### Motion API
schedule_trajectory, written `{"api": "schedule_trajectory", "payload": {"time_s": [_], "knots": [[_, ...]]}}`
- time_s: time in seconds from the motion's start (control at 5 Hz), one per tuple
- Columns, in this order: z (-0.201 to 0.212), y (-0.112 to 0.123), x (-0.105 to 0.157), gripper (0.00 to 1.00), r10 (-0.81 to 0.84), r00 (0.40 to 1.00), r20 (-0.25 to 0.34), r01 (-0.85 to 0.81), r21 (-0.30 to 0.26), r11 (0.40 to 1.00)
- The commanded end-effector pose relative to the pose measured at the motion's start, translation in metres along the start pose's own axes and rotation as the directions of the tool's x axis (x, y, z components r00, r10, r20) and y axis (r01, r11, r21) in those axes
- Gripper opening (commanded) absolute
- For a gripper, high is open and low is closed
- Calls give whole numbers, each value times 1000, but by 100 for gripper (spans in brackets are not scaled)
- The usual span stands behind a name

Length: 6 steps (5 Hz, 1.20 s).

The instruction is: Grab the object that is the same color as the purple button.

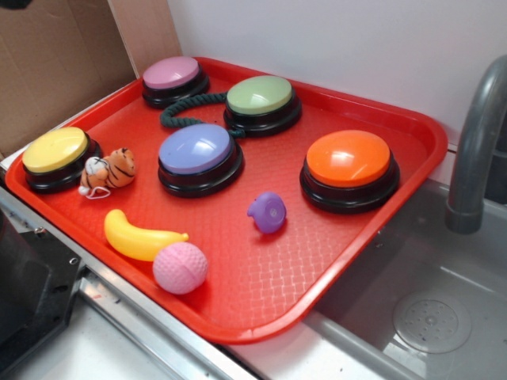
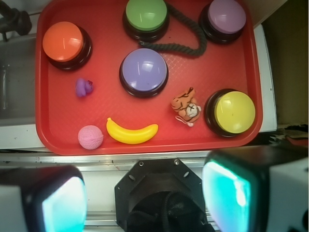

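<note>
Five domed buttons sit on the red tray (image 1: 261,317), and the small purple toy (image 1: 268,212) lies on the tray floor between the purple button (image 1: 200,157) and the orange button (image 1: 349,169), nearer the front, touching neither. In the wrist view the toy (image 2: 83,88) is up and to the left, just below the orange button (image 2: 66,43) and well apart from the jaws (image 2: 145,200), which hang over the bench edge short of the tray. Both fingers (image 2: 46,203) fill the lower corners of that view, set wide with nothing between them but the black mount: the jaws are spread and empty.

Only the finger faces show, glowing teal, and their outer sides are cut off by the frame. From the exterior view the arm is out of sight. The toy's spiral mark shows in the exterior view but blurs to a plain blob from the wrist. A dark green rope (image 1: 186,109) loops between the pink button (image 1: 173,79) and the green button (image 1: 261,103), part of it hidden behind the purple button.

Around the toy the tray floor is bare on every side. A pink textured ball (image 1: 180,267) and a yellow banana (image 1: 139,237) lie close together near the front rim, to the toy's left in the exterior view. A small tiger plush (image 1: 109,170) rests just beside the yellow button (image 1: 57,154). Beyond the tray's right rim the grey sink (image 1: 428,317) drops away, with the faucet (image 1: 475,150) standing near the orange button.
</note>
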State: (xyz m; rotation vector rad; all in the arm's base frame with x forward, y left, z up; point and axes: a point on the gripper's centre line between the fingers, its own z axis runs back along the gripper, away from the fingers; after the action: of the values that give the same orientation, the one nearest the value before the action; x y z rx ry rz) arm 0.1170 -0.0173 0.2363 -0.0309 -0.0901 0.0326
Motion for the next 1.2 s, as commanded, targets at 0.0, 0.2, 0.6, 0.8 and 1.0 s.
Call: {"api": "schedule_trajectory", "payload": {"time_s": [0.0, 0.2, 0.6, 0.8, 1.0], "knots": [[0, 0, 0, 100, 0, 1000, 0, 0, 0, 1000], [-15, -17, 11, 100, 27, 1000, 14, -26, -52, 998], [-74, -67, 51, 100, 153, 984, 92, -144, -95, 985], [-104, -79, 67, 100, 245, 953, 178, -243, -34, 969], [-131, -83, 75, 100, 292, 935, 199, -294, -21, 956]]}}
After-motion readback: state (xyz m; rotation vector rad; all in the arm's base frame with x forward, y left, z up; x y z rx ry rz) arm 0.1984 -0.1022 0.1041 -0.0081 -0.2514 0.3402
